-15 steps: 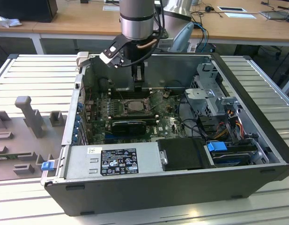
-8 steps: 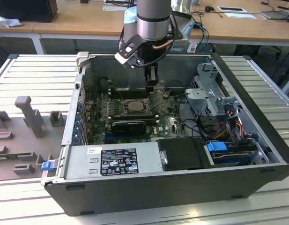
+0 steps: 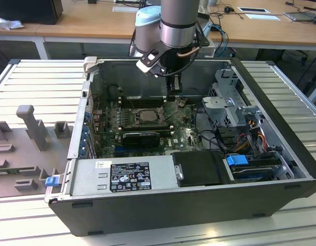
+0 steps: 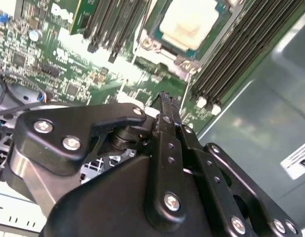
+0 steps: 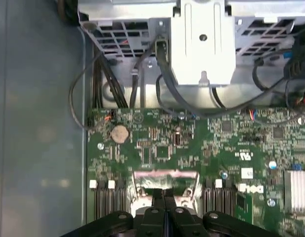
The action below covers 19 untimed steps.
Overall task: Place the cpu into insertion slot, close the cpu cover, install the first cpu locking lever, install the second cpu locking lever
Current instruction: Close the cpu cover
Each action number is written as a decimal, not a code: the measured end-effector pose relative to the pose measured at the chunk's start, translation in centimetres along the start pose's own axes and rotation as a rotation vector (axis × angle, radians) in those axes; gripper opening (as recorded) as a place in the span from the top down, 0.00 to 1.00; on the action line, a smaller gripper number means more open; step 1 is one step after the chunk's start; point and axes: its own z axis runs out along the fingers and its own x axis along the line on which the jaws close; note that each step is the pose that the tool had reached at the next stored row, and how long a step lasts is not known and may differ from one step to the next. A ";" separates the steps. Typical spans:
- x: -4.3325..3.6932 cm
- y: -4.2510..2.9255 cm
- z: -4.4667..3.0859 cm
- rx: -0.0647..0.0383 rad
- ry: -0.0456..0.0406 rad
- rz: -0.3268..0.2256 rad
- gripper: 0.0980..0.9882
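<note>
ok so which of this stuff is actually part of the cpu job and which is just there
job: cpu in the insertion slot; gripper, jaws shut, near it
just there: memory slots; power supply; coin cell battery; drive cage

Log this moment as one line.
gripper: shut, empty | place: low over motherboard, just beside insertion slot | cpu: seated in slot, top face showing

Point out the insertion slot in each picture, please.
Exterior view: the insertion slot, to the exterior view's left of the jaws.
Second wrist view: it lies between the memory slots.
First wrist view: its metal edge shows beyond the jaws.
Shared landmark: the memory slots flanking it.
</note>
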 end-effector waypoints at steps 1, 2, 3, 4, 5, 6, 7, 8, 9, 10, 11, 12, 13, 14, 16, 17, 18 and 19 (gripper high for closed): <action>0.02 0.37 0.05 0.000 0.0002 -0.002 0.99; 0.02 0.69 0.11 0.000 0.0002 -0.008 0.99; 0.03 1.11 0.25 0.001 0.0005 -0.016 0.99; 0.10 2.11 0.48 0.004 -0.0014 -0.016 0.99; 0.18 3.46 0.77 0.009 -0.0044 -0.016 0.99; 0.16 3.87 1.73 0.016 -0.0045 -0.016 0.99; 0.16 3.87 1.77 0.020 -0.0046 -0.016 0.99; 0.16 3.86 1.77 0.023 -0.0049 -0.016 0.99; 0.16 3.81 1.76 0.028 -0.0047 -0.016 0.99; 0.16 3.76 1.73 0.030 -0.0045 -0.016 0.99; 0.17 3.68 1.69 0.033 -0.0045 -0.016 0.99; 0.17 3.57 1.63 0.034 -0.0046 -0.016 0.99; 0.17 3.41 1.60 0.035 -0.0044 -0.016 0.99; 0.16 3.08 1.58 0.035 -0.0044 -0.016 0.99; 0.15 2.00 1.52 0.035 -0.0045 -0.016 0.99; 0.15 1.52 1.49 0.035 -0.0046 -0.017 0.99; 0.15 1.12 1.47 0.035 -0.0045 -0.017 0.99; 0.14 0.54 1.44 0.035 -0.0045 -0.017 0.99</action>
